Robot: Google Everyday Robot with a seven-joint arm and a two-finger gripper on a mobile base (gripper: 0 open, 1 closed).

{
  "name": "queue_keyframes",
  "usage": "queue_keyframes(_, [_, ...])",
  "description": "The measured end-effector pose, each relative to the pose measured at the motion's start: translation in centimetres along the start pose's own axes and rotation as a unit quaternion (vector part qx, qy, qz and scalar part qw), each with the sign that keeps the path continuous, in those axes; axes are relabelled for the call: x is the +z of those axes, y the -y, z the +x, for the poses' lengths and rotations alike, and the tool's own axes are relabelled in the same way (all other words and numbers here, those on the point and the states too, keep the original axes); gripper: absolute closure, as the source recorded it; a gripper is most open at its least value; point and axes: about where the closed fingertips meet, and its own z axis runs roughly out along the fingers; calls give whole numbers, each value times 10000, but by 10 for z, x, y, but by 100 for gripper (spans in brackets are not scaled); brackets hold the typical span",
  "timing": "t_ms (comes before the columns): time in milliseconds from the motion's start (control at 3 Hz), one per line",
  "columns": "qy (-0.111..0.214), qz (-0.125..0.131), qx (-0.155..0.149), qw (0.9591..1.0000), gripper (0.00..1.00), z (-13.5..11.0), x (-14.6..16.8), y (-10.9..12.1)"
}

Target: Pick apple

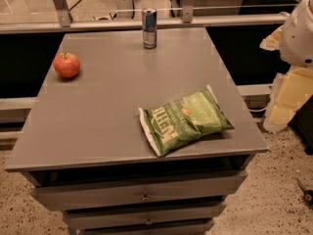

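Chip bag [186, 121] at table [98, 131] front right. Apple [66, 65] further back, by left edge, sitting free. Can [149, 28] at back edge. Apple's probably firm, smooth, rolls easily, so pinch across its widest middle. Gripper at right edge of frame, open.

A grey table [107, 111] fills most of the view. A slim drink can [149, 28] stands upright at the middle of the tabletop's far edge. A green chip bag [186, 121] lies flat near the front right corner, set at a slant to the front edge. Below the front edge are stacked drawers [142, 192]. Speckled floor [264, 204] shows beyond the right edge.
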Motion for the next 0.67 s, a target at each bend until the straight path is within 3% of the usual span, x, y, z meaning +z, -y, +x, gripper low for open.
queue_keyframes(333, [0, 1, 0, 10000, 0, 0, 0, 0])
queue_keyframes(667, [260, 25, -87, 9996, 0, -18, 4, 8])
